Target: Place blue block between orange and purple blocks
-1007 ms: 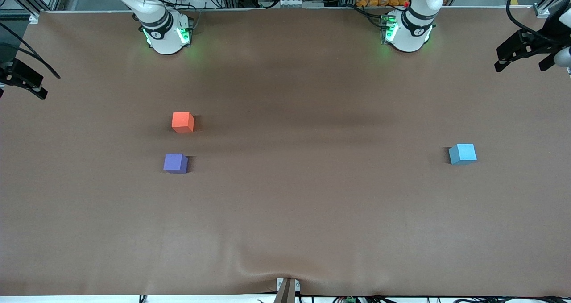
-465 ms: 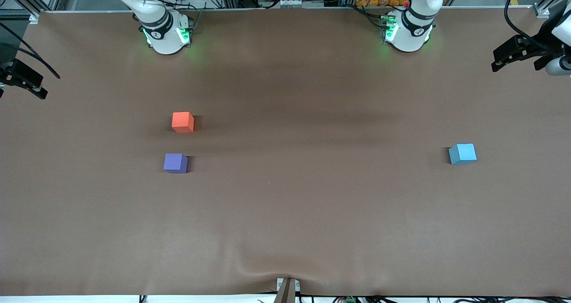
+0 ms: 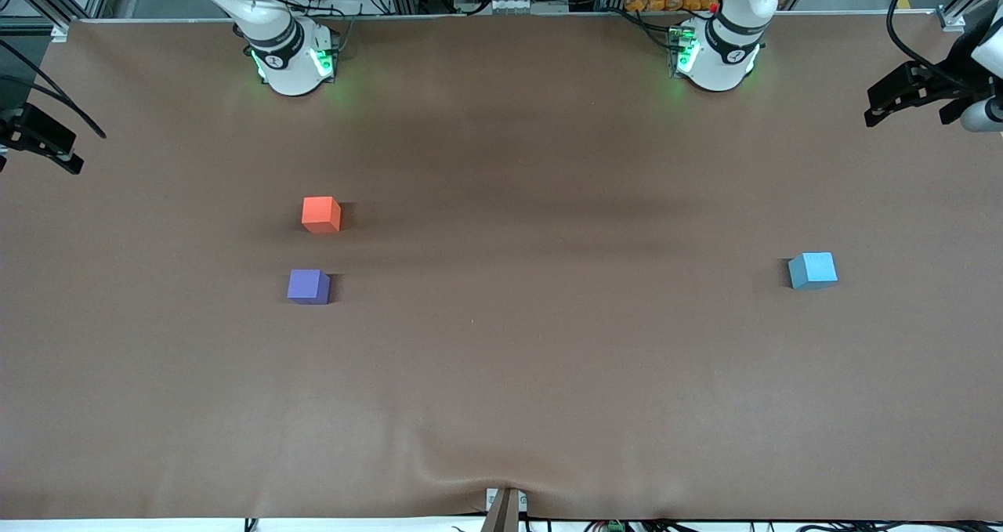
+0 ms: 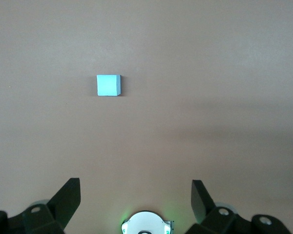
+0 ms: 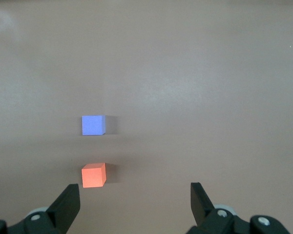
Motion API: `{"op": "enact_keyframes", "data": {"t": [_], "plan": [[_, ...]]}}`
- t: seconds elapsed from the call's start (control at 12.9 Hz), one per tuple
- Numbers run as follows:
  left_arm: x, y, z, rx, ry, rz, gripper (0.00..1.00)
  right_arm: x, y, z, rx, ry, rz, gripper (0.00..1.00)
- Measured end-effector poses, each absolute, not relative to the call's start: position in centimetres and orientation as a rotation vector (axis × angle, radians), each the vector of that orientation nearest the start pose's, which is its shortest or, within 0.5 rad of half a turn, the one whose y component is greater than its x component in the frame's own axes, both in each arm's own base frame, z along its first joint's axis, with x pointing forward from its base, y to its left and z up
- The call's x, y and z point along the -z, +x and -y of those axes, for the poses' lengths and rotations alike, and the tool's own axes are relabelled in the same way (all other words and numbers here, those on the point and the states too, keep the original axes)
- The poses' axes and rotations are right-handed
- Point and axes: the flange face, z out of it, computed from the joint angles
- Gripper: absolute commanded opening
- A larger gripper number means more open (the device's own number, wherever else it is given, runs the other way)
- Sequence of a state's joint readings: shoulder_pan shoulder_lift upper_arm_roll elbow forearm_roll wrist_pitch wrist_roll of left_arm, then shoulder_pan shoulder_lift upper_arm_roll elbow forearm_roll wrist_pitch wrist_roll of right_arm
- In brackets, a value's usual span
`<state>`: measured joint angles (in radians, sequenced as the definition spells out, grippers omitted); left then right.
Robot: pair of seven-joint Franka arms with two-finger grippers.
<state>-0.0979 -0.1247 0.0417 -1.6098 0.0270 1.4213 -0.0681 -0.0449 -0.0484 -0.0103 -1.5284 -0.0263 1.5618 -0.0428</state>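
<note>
Left end effector (image 4: 136,202) open, high over tabletop (image 3: 548,375) edge; right end effector (image 5: 135,202) open, waiting. Approach step: descend on blue block (image 3: 812,270); orange block (image 3: 321,214), purple block (image 3: 308,286) untouched.

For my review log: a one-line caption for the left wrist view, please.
Open left end effector high over the brown table, empty, with the blue block alone on the cloth below.
</note>
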Motion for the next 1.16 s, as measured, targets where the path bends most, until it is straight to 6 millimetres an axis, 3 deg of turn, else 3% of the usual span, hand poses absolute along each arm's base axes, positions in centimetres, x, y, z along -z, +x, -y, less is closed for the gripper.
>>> {"op": "enact_keyframes", "data": {"t": [0.7, 0.85, 1.01, 1.16], "plan": [[-64.5, 51.1, 1.7, -0.107, -3.113, 0.044, 1.0, -67.0, 53.8, 3.3, 0.126, -3.169, -0.024, 1.0], [-62.3, 52.3, -0.3, -0.099, -3.113, 0.104, 1.0, -66.9, 53.8, 3.5, 0.123, -3.169, -0.03, 1.0], [-58.4, 53.6, -3.6, -0.046, -3.126, 0.166, 1.0, -66.8, 53.9, 3.6, 0.121, -3.169, -0.031, 1.0], [-55.1, 54.4, -5.3, -0.016, -3.142, 0.179, 1.0, -66.8, 53.9, 3.6, 0.121, -3.169, -0.031, 1.0]]}}
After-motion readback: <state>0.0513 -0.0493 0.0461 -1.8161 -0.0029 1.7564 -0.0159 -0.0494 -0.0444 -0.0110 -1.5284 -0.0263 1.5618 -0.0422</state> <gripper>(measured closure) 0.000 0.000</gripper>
